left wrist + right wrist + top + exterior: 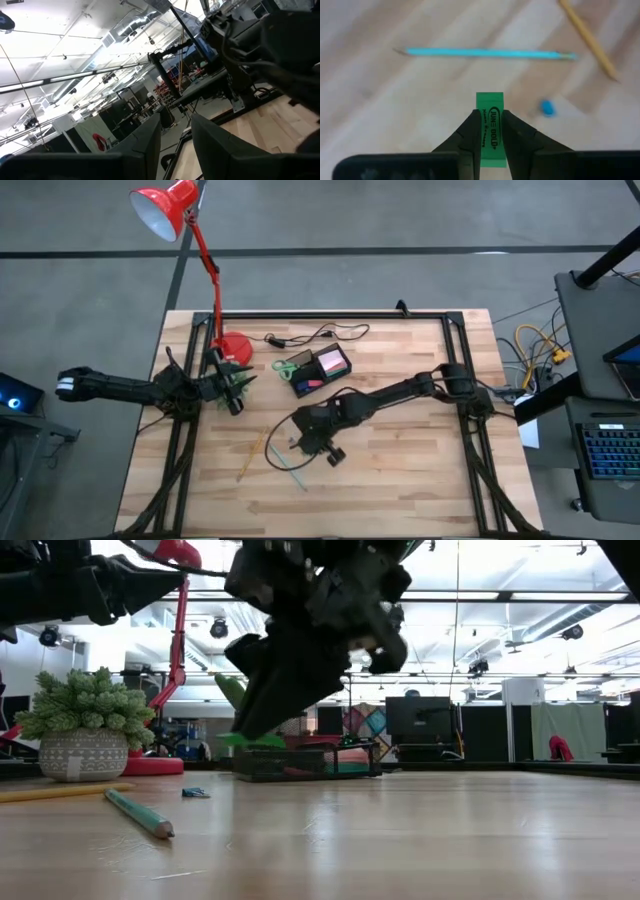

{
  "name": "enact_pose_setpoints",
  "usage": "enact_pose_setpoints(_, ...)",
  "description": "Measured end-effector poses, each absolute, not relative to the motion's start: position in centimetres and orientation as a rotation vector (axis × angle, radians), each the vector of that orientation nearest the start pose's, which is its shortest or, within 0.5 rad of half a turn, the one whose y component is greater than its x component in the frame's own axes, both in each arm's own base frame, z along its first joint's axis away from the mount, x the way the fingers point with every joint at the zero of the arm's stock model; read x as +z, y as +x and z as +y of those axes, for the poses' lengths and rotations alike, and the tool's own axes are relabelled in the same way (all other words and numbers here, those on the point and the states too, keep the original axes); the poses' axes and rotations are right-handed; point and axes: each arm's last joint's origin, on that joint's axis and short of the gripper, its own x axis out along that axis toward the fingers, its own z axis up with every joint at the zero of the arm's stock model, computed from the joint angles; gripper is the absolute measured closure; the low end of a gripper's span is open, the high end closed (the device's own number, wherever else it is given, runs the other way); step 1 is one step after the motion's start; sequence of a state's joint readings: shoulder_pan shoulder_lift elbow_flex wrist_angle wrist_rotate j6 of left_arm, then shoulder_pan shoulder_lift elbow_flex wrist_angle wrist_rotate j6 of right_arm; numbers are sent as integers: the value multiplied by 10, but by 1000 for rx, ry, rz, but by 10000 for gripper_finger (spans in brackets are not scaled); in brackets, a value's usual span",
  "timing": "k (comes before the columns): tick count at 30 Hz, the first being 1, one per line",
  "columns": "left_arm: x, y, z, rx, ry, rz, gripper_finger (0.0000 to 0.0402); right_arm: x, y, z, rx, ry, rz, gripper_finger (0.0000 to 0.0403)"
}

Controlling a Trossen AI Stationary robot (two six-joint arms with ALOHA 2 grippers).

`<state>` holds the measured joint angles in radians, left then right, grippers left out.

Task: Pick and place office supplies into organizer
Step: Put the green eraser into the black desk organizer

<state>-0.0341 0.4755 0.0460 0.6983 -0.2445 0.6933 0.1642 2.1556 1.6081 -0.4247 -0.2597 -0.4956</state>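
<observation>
My right gripper [489,131] hangs over the middle of the table [312,442] and is shut on a small green eraser [490,107] with black print. On the wood below it lie the green pencil [485,52], the yellow pencil [587,37] and a small blue piece [547,107]. The black organizer [320,370] stands toward the far edge with a pink pad [332,363] in it. The green-handled scissors [288,367] stand in it. My left gripper [232,398] waits open near the left edge, by a small potted plant [236,380]. My right gripper pinches the green eraser between its two fingers [470,135], which come from above and point down. They lie on the eraser's two long sides [490,125], and its free end [490,99] sticks out past the fingertips. The eraser [250,740] is lifted clear of the table.
A red desk lamp's round base [235,348] stands at the far left, with a black cable [315,335] running along the far edge. The potted plant [85,735] stands left of the organizer [305,760]. The near half of the table [400,480] is mostly bare wood.
</observation>
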Motion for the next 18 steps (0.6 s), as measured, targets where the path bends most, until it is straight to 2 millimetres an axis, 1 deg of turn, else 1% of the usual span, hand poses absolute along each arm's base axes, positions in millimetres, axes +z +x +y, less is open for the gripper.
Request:
enact_pose_setpoints(6, 202, 126, 3, 292, 649, -183, 306, 171, 456, 51, 509, -483, 880, 346)
enact_pose_setpoints(10, 202, 126, 3, 292, 649, -182, 306, 171, 458, 28, 436, -479, 901, 346)
enact_pose_setpoints(18, 202, 126, 3, 292, 649, -182, 306, 171, 458, -10, 371, -459, 922, 346)
